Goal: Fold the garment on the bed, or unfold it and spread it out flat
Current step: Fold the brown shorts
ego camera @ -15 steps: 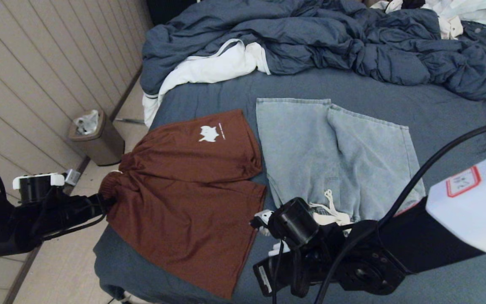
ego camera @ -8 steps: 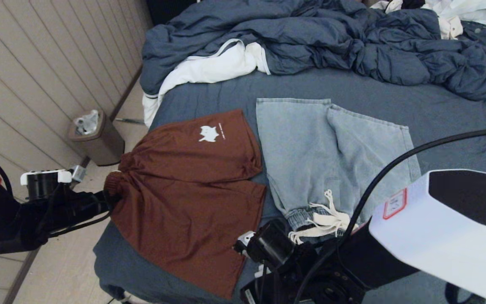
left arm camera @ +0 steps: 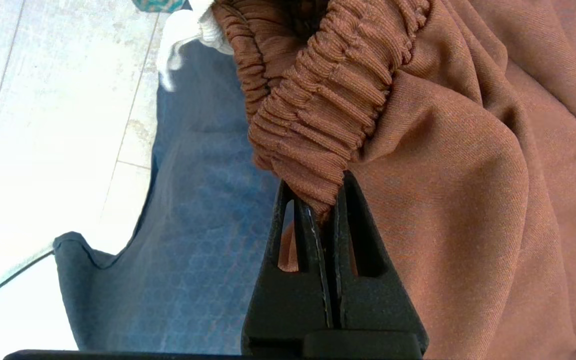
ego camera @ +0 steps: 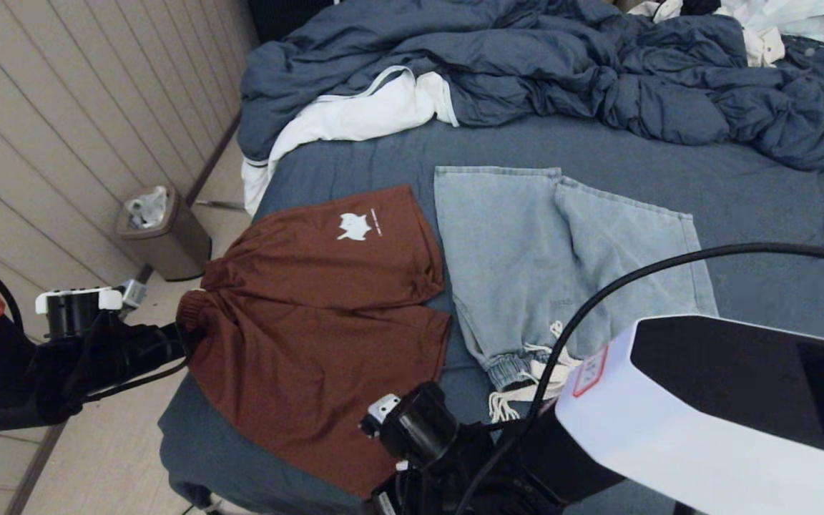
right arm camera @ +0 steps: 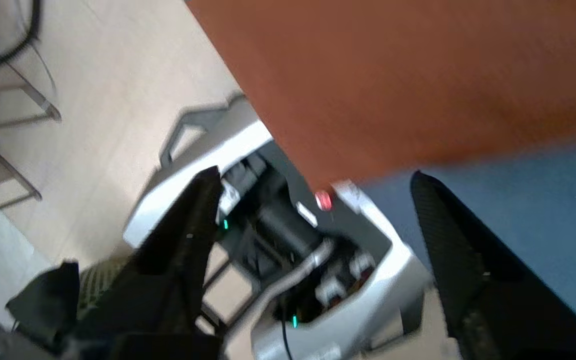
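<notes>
In the head view, the bed (ego camera: pixel 355 154) filled most of the scene, its blue sheet bare in the middle and a rumpled dark blue duvet (ego camera: pixel 526 64) with white lining heaped across the far end. Brown shorts (ego camera: pixel 319 315) with a small white logo lay spread on the robot's left part of the sheet, and light blue shorts (ego camera: pixel 562 257) with a cream drawstring lay just beside them to the right, the two edges close together. The left gripper (ego camera: pixel 182 342) reached in from the floor side and met the gathered waistband at the bed's left edge. The right gripper was hidden under its own arm at the near edge of the bed, close to the brown shorts' near hem. On the floor by the panelled wall (ego camera: pixel 61 129) stood a small bin (ego camera: pixel 162 239) holding crumpled white rubbish. In the left wrist view, the left gripper (left arm camera: pixel 325 210) had its fingers (left arm camera: pixel 363 250) pressed together, pinching the ribbed elastic waistband of the brown shorts (left arm camera: pixel 468 175), with the blue sheet and pale floor beyond. In the right wrist view, the right gripper (right arm camera: pixel 313 180) had its fingers (right arm camera: pixel 188 235) spread wide and held nothing; the corner of the brown shorts (right arm camera: pixel 393 75) hung just in front of the gap between them, with the blue sheet to one side and the robot's grey base (right arm camera: pixel 383 280) on the wooden floor below.
</notes>
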Available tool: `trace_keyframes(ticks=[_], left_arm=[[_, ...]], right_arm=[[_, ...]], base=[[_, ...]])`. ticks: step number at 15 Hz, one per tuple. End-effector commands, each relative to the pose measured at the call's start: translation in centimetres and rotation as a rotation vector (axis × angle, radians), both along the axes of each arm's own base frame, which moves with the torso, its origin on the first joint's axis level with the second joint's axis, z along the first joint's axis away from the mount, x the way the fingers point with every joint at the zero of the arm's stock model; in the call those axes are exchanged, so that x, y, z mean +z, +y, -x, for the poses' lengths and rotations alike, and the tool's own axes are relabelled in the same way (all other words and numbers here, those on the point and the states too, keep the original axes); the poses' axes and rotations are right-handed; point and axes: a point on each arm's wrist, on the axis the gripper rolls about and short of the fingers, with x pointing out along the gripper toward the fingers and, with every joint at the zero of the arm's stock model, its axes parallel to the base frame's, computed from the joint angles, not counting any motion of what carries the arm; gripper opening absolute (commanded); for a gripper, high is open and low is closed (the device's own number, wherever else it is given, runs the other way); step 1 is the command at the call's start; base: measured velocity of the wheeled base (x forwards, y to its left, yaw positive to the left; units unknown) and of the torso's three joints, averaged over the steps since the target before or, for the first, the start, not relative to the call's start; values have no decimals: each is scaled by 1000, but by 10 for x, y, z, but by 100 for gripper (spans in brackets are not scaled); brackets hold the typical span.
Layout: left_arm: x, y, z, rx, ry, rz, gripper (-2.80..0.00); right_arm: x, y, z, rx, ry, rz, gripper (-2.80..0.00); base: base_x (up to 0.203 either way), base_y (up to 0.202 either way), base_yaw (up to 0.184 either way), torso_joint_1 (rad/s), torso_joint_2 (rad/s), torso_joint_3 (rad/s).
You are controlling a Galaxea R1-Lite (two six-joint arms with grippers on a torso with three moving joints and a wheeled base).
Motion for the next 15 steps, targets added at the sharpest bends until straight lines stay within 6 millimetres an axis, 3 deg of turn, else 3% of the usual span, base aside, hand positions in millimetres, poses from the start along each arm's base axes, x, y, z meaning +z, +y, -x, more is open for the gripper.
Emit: trace_keyframes(ticks=[1, 10, 11, 15], left_arm=[[1, 1, 0, 0, -6, 2, -280], [-1, 0, -1, -2, -3, 2, -280], [-1, 0, -2, -3, -4, 2, -280], [-1, 1, -2, -1, -3, 2, -280]], right_arm=[[-8, 5, 0, 7, 2, 5, 0], [-19, 6, -5, 4, -3, 42, 0], [-20, 7, -5, 11, -17, 59, -280], [-19, 9, -5, 21, -9, 100, -280]], base=[[0, 0, 0, 0, 0, 0], [0, 0, 0, 0, 0, 0], [0, 0, 0, 0, 0, 0], [0, 0, 0, 0, 0, 0]])
